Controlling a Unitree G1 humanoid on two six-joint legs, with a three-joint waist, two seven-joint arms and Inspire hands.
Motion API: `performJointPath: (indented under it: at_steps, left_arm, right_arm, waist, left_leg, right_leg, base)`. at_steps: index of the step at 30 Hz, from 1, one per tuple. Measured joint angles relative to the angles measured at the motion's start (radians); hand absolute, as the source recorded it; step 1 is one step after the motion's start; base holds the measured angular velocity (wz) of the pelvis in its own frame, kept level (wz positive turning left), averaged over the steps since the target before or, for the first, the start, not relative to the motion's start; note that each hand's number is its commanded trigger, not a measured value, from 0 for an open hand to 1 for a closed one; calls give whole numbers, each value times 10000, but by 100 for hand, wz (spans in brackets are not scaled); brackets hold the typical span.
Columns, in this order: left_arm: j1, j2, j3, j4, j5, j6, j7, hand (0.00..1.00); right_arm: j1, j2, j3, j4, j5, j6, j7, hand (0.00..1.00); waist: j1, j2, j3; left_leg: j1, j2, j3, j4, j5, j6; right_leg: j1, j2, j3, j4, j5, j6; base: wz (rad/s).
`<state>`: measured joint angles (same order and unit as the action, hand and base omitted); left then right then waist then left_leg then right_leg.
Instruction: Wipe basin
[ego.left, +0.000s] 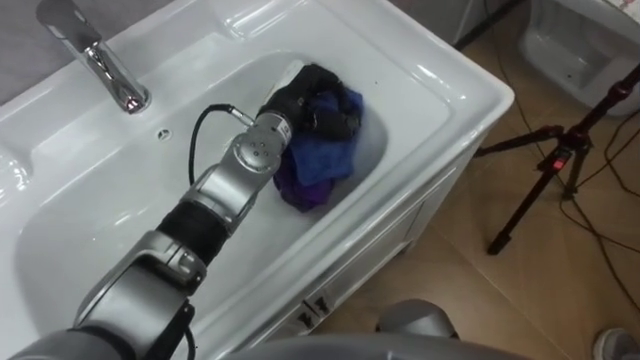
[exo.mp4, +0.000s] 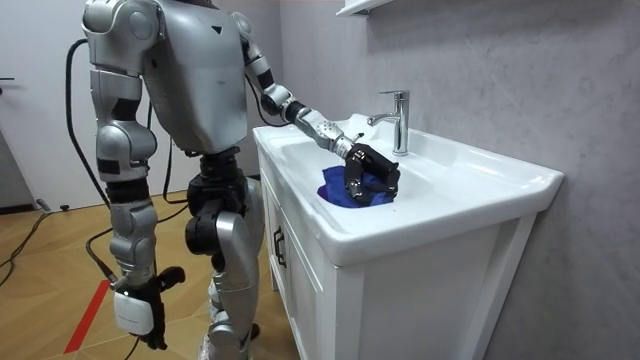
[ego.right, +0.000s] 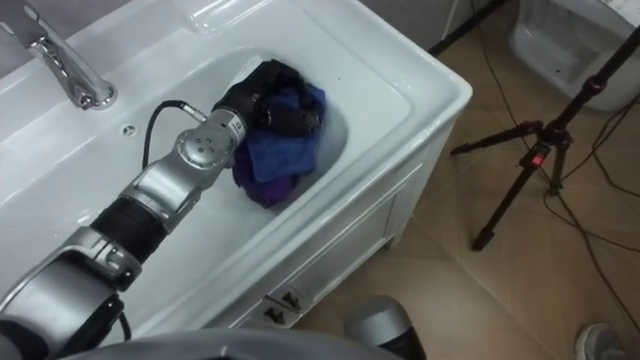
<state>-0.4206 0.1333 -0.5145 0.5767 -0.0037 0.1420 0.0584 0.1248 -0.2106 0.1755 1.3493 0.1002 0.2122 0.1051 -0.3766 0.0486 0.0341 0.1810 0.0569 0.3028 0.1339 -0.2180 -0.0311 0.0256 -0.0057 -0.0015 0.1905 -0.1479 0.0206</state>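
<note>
1. At the room view's left, the robot stands upright on a wooden floor (exo.mp4: 50, 260), just beside the front of a white vanity cabinet (exo.mp4: 300, 290). Its right hand (exo.mp4: 150, 292) hangs low by its leg, well apart from the cabinet; I cannot tell whether that hand is open or closed.
2. In the eye views, a chrome faucet (ego.left: 105, 65) stands on the back ledge at the upper left, its spout reaching out over the bowl.
3. The left arm comes in from the lower left and stretches across the white basin (ego.left: 440, 90) down into the bowl. The black left hand (ego.left: 300, 100) sits low against the right-hand part of the bowl.
4. The blue cloth (ego.left: 315, 165) lies bunched in the bowl, under and around that hand. The fingers (ego.left: 340, 120) are curled down into the cloth and grip it. Folds of cloth rise beside and between them, and a loose darker part spills out below the hand towards the front wall of the bowl. The room view shows the same: the hand is bent over the cloth with its fingertips buried in it, and the cloth touches the bottom of the bowl.
5. Right of the cloth, the bowl wall rises to the wide flat rim and the basin's corner.
6. Further right, a black tripod (ego.left: 560, 155) stands on the floor, apart from the cabinet.
</note>
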Motion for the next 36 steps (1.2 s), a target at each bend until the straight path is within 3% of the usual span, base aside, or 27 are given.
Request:
performJointPath:
  at_steps: [4,5,7,11,13,17,21,28,30,32,33,34,36]
  left_arm:
    - [482,-71,14,1112,105,-622,137,100]
    - [583,-71,27,1170,171,-628,171,100]
    - [1035,-76,231,1272,636,-702,231,100]
    - [1290,-123,581,1776,1773,-876,370,100]
    - [1472,-389,848,2297,2341,-1133,688,100]
    - [1779,-469,1019,2380,3038,-1231,1093,100]
    - [2329,-473,1785,2392,4847,-1486,1569,100]
    - [3048,-387,2931,2659,7009,-1485,2931,100]
    - [3225,-178,3254,2713,7593,-1478,3323,100]
    - [3518,327,3532,2705,8302,-1473,3769,100]
    - [3791,714,3734,2706,8850,-1440,4163,100]
    - [3992,1044,3862,2707,9470,-1290,4513,100]
    - [4226,1305,3940,2704,10386,-831,4978,100]
  right_arm:
    - [15,22,-1,-70,2,-4,-13,0]
    - [38,22,-6,-108,-19,-3,-12,0]
    - [158,65,-43,-310,-188,19,40,0]
    - [156,160,-235,-310,-273,110,125,0]
    - [165,196,-276,-381,-420,188,128,0]
    - [179,227,-569,-544,-666,248,20,0]
    - [219,280,-1119,-654,-941,293,79,0]
    - [102,392,-1641,-655,-1262,479,198,0]
    - [110,395,-1796,-647,-1265,488,155,0]
    - [132,391,-1902,-653,-1271,510,161,0]
    - [130,357,-2008,-659,-1264,500,160,0]
    - [116,277,-2011,-659,-1274,489,157,0]
    - [82,121,-2016,-610,-1363,482,165,0]
  waist:
    - [78,-122,-42]
    - [134,-123,-51]
    - [270,-170,-124]
    - [437,-363,-234]
    - [628,-462,-298]
    - [771,-457,-311]
    - [890,-443,-326]
    - [1458,-479,-349]
    - [1705,-478,-352]
    - [1931,-482,-387]
    - [2023,-465,-429]
    - [2201,-429,-450]
    - [2225,-365,-496]
  left_leg:
    - [182,17,-5,-3,0,0]
    - [213,16,-4,-6,0,0]
    - [231,27,11,-6,0,-1]
    - [298,65,46,-5,0,-1]
    - [383,79,46,-18,-1,-3]
    - [407,83,24,-24,-2,-4]
    - [418,99,-95,-35,-2,-4]
    - [425,99,-350,-123,-2,-5]
    - [425,127,-426,-208,-2,-5]
    - [429,191,-447,-235,-5,-16]
    - [438,222,-480,-240,8,-42]
    - [481,241,-521,-229,16,-54]
    - [536,244,-681,-205,17,-55]
  right_leg:
    - [150,17,-8,-20,-11,-25]
    - [162,20,3,-7,-16,-32]
    - [193,27,-10,-3,-31,-50]
    - [262,66,13,33,-45,-74]
    - [350,84,10,20,-56,-91]
    - [430,98,6,-11,-67,-92]
    - [454,117,-39,1,-62,-102]
    - [466,118,-212,138,-75,-116]
    - [440,149,-294,130,-80,-140]
    - [463,219,-291,107,-47,-194]
    - [482,254,-284,78,-28,-226]
    - [529,269,-290,22,9,-278]
    - [673,275,-317,-95,29,-290]
  base:
    - [0]
    - [-9]
    - [-2]
    - [0]
    - [0]
    - [4]
    - [2]
    - [6]
    - [11]
    - [0]
    - [-11]
    - [-9]
    - [5]
